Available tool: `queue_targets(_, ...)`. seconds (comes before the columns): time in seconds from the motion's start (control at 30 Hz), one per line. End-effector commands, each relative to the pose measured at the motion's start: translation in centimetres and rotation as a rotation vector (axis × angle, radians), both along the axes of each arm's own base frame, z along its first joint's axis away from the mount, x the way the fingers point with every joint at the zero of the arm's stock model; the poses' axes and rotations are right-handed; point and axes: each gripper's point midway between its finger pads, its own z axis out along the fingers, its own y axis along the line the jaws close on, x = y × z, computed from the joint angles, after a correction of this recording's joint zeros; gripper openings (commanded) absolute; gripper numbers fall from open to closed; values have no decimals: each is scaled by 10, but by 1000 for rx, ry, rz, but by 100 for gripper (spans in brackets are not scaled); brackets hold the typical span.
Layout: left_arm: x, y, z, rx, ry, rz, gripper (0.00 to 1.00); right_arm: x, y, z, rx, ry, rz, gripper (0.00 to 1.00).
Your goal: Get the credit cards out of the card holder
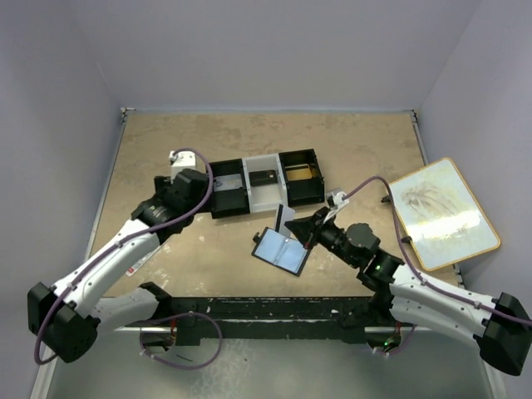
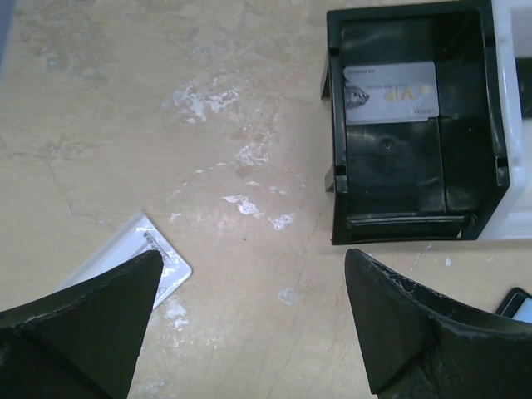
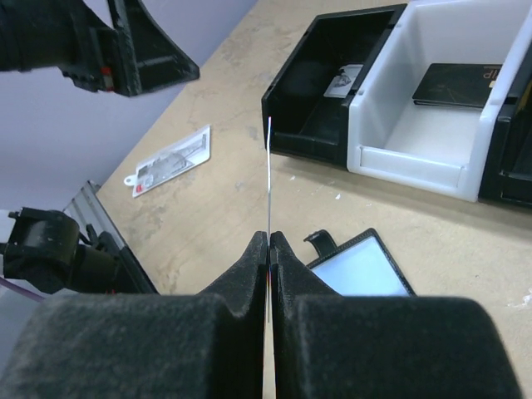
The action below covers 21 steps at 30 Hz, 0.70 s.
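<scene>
The card holder (image 1: 281,251) lies open on the table, its pale-blue sleeves up; one corner of the card holder (image 3: 359,270) shows under my right wrist. My right gripper (image 3: 269,238) is shut on a thin credit card (image 3: 269,174) seen edge-on, standing upright above the holder; from the top camera the same card (image 1: 283,218) rises from the right gripper (image 1: 302,226). My left gripper (image 2: 253,256) is open and empty over bare table, just left of the tray. A pale credit card (image 2: 391,93) lies in the tray's left black compartment. A dark card (image 3: 457,83) lies in the white compartment.
The three-compartment tray (image 1: 246,202) stands behind the holder; something gold-tan (image 1: 301,172) is in its right black part. A white printed packet (image 2: 158,259) lies by my left finger. A pale board with a tan rim (image 1: 440,212) sits at the right edge.
</scene>
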Motion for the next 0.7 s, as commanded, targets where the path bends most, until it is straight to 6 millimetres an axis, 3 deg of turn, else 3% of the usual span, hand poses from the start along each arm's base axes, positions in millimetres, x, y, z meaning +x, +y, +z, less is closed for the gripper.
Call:
queue_targets(0.0, -2, 23, 15, -48, -87, 63, 89, -3, 14, 27, -11, -99, 58, 0)
queue_targets(0.23, -11, 57, 45, -25, -214, 220, 89, 18, 24, 43, -162, -190, -9, 0)
queue_targets(0.67, -28, 92, 76, -5, -345, 379, 89, 69, 86, 79, -494, -423, -13, 0)
